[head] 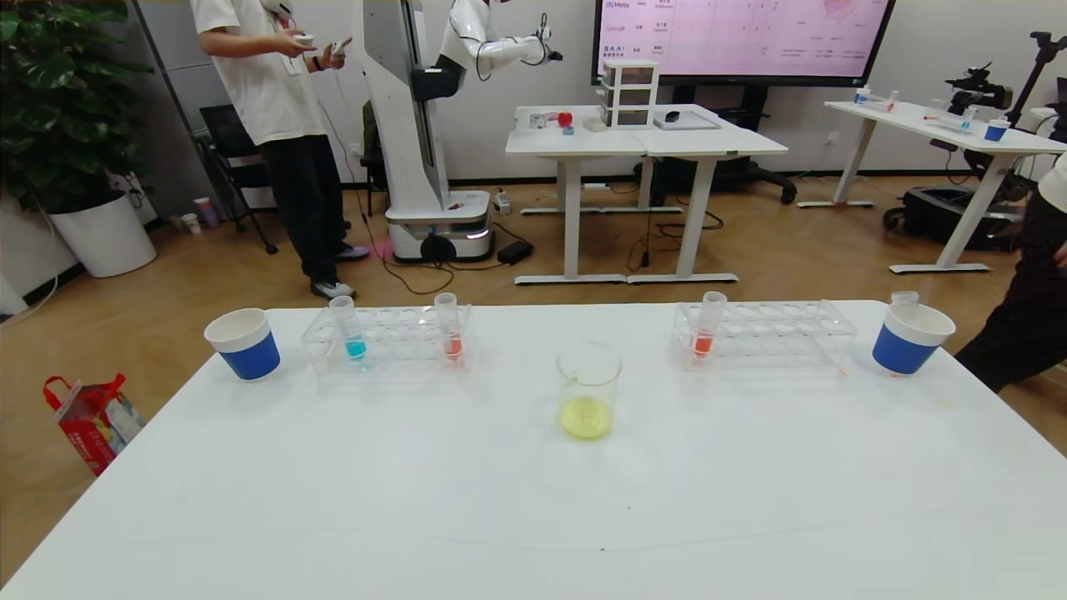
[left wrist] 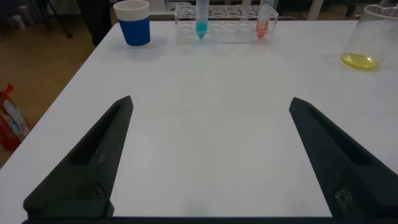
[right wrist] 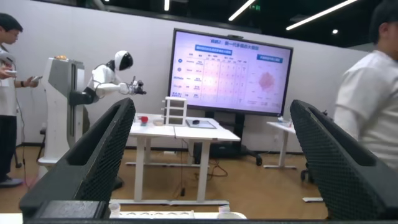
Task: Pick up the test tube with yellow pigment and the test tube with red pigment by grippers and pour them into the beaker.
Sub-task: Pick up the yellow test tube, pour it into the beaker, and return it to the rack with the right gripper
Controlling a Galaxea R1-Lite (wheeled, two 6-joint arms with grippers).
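Note:
The clear beaker [head: 588,390] stands mid-table with yellow liquid in its bottom; it also shows in the left wrist view [left wrist: 367,37]. The test tube with red pigment [head: 451,329] stands upright in the left rack [head: 392,337], also seen from the left wrist [left wrist: 262,22]. No tube holding yellow liquid shows; an empty clear tube [head: 904,300] stands in the right paper cup [head: 910,337]. My left gripper [left wrist: 210,101] is open and empty, low over the near table, well short of the rack. My right gripper [right wrist: 211,104] is open and empty, pointing out at the room. Neither gripper shows in the head view.
A blue-liquid tube [head: 348,327] stands in the left rack. A like orange-red tube [head: 707,325] stands in the right rack [head: 763,333]. A blue-and-white paper cup [head: 244,342] stands at the far left. A person stands close to the table's right edge [head: 1029,317].

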